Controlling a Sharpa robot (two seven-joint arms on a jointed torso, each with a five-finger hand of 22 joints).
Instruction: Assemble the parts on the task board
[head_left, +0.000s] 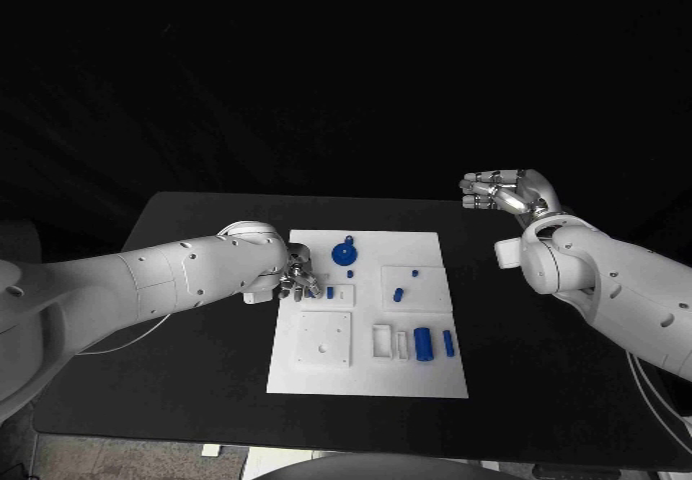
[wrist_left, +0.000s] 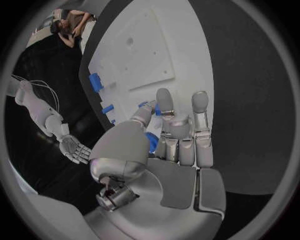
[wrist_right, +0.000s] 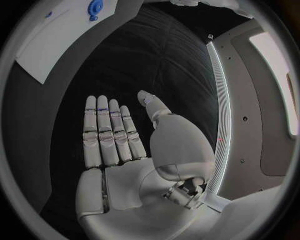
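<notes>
The board (head_left: 369, 380) lies flat in the middle of the black table (head_left: 173, 370). The left hand (head_left: 296, 280) sits at the board's left edge, about halfway along it, fingers pointing in over the white surface. In the left wrist view this hand (wrist_left: 164, 145) holds a small blue part (wrist_left: 152, 141) between the thumb and the curled fingers; the fingertips (wrist_left: 164, 95) reach just over the board's edge (wrist_left: 187, 60).

Parts on the board, head view:
- A round blue part (head_left: 343, 254) near the far edge, with a small blue piece (head_left: 348, 239) just beyond it.
- A small blue part (head_left: 330, 293) just beside the left hand's fingertips.
- Two small blue parts (head_left: 398, 294) in the square recess right of centre.
- A larger blue block (head_left: 423, 343) and a thin blue piece (head_left: 449, 343) near the right edge, side by side.

The right hand (head_left: 505, 190) hangs raised beyond the board's far right corner, well apart from it. In the right wrist view the hand (wrist_right: 134, 145) is spread flat, fingers straight and side by side, thumb out, holding nothing.
</notes>
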